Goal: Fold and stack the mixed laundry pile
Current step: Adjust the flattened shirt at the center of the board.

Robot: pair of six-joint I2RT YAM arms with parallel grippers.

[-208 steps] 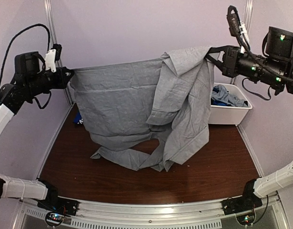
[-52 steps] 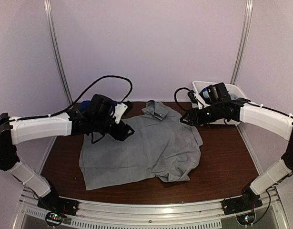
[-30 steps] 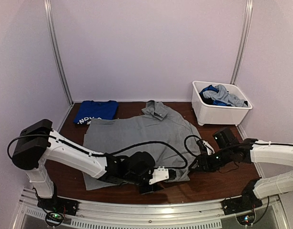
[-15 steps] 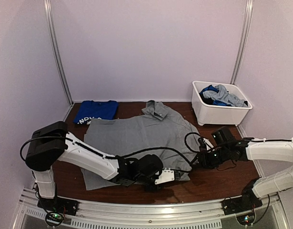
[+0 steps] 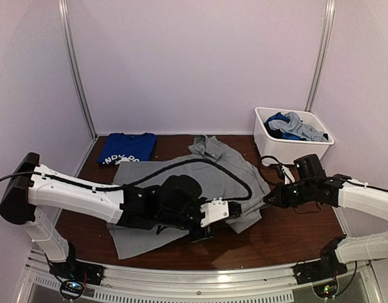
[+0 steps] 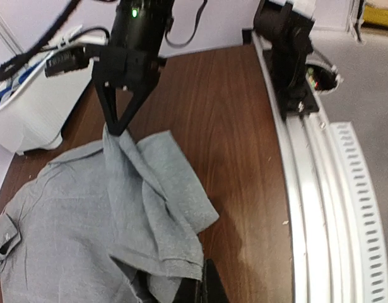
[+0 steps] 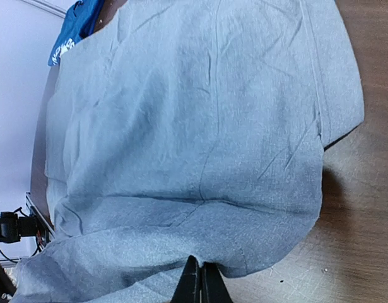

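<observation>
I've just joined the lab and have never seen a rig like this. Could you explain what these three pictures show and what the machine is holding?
These are two robot arms bolted to the near edge of a brown table. The wide picture looks down from above and behind the arms. The other two come from small cameras on each wrist.

A grey shirt lies spread on the table, with a folded blue shirt behind it at the back left. A white bin at the back right holds more clothes.

The left gripper is shut on the grey shirt's near edge. The right gripper is shut on its right side.
</observation>
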